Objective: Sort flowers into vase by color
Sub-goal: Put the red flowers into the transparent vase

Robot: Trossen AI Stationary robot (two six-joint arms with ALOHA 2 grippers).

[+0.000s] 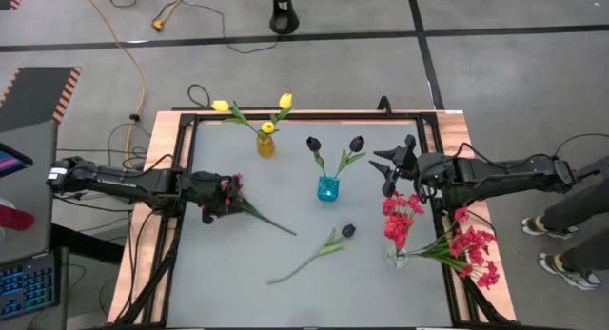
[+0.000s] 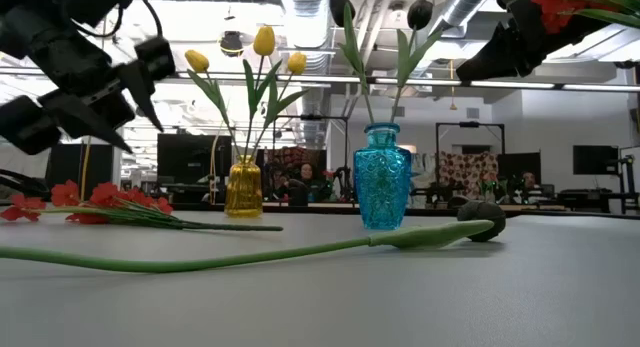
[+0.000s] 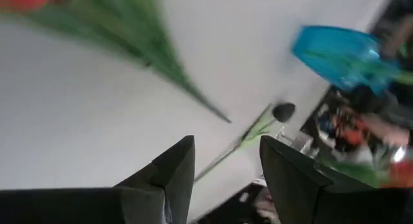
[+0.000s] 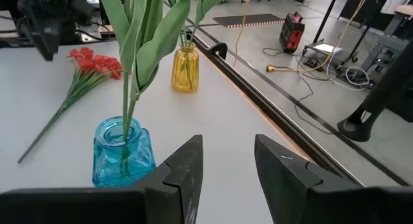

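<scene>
The worktop (image 1: 228,273) is carrying three vases sitting in a rough line, each taking one colour. The clear vase (image 1: 397,257) near the right edge is holding red sprays (image 1: 403,216), with more red sprays (image 1: 476,254) lying just beside it. The blue vase (image 1: 327,188) in the middle is holding two black tulips (image 1: 356,144), and the yellow vase (image 1: 265,145) behind it is holding three yellow tulips (image 1: 284,103).

Two stems are lying loose: a red spray (image 1: 249,209) by the left gripper (image 1: 211,208), and a black tulip (image 1: 344,231) in front of the blue vase, probably waiting for it.

The left gripper is hovering over the red spray's blossoms with fingers spread, holding nothing. The right gripper (image 1: 388,168), also spread and empty, is hanging just right of the blue vase, whose tall leaves are crowding any approach.
</scene>
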